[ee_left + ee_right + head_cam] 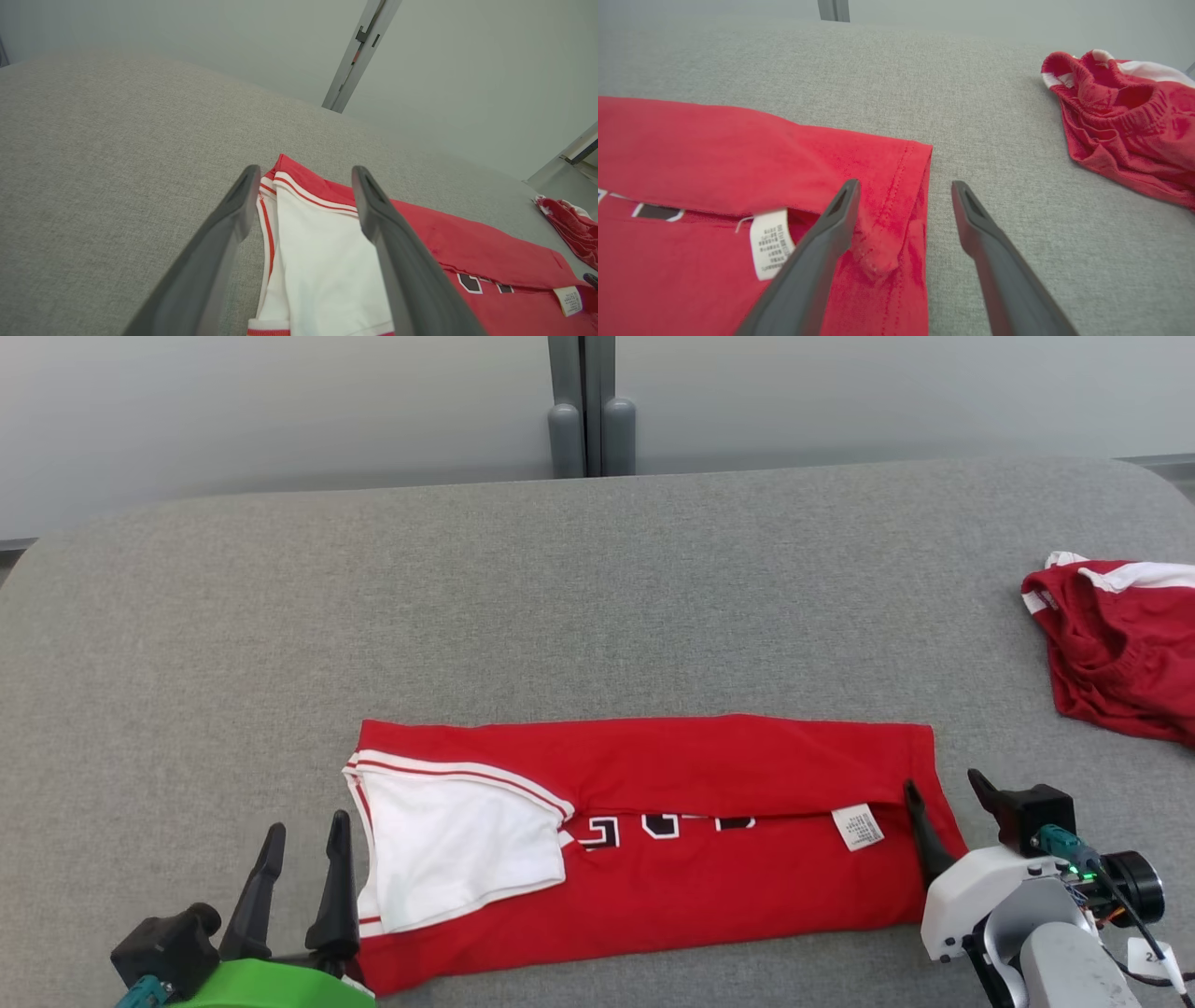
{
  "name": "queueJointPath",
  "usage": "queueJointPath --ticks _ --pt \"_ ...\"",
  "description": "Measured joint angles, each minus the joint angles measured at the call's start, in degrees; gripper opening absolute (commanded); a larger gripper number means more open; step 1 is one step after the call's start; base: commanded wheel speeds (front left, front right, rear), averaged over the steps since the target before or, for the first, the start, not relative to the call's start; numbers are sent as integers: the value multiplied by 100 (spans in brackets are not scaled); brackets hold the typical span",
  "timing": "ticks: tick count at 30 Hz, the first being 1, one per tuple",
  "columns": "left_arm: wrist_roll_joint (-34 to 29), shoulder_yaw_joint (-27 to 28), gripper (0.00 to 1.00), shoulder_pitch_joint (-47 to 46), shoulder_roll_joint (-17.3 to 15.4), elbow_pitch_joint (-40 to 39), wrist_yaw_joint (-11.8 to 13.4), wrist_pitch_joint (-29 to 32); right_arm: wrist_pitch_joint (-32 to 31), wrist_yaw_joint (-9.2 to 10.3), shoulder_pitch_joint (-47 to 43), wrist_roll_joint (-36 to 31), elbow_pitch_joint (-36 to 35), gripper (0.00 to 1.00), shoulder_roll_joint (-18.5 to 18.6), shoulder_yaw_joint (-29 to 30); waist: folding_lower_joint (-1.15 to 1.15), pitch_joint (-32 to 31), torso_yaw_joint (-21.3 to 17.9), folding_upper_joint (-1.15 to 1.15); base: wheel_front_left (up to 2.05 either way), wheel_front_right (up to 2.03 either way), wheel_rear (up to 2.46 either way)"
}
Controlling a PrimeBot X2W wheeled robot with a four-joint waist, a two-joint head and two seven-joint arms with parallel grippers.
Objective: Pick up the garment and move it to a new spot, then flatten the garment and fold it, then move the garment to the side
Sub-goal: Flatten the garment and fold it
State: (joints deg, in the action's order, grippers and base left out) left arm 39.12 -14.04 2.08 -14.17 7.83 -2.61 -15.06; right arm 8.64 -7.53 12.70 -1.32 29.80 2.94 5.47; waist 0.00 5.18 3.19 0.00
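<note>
The garment [709, 775] lies folded in a long band at 6 o'clock on the grey table [597, 579] (white sleeve and tag face up). The left gripper [308, 823] is at its 8 o'clock end, jaws wide and empty. The right gripper [943, 782] is at its 4 o'clock end, jaws wide, straddling the hem. Red shorts [1111, 653] lie at 3 o'clock.

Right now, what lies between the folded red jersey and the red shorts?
Bare grey surface lies between the jersey and the shorts, as the right wrist view shows; one finger of the right gripper rises there.
</note>
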Motion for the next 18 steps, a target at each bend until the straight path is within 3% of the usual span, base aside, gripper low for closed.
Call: queueJointPath --ticks 7,16,17,18 --pt "-315 170 100 90 301 201 -203 -7 281 0 -26 -209 605 100 -10 218 0 -2 90 0 0 0 0" --pt "-511 255 100 98 442 380 -343 -7 444 0 170 -116 1349 100 -8 12 0 -32 60 0 0 0 0" --pt "-528 256 100 98 453 393 -346 -7 456 0 216 -111 1435 92 -5 -21 0 -41 60 0 0 0 0" --pt "-550 256 100 98 461 410 -352 -7 459 1 251 -112 1505 75 -3 -44 0 -52 62 0 0 0 0"
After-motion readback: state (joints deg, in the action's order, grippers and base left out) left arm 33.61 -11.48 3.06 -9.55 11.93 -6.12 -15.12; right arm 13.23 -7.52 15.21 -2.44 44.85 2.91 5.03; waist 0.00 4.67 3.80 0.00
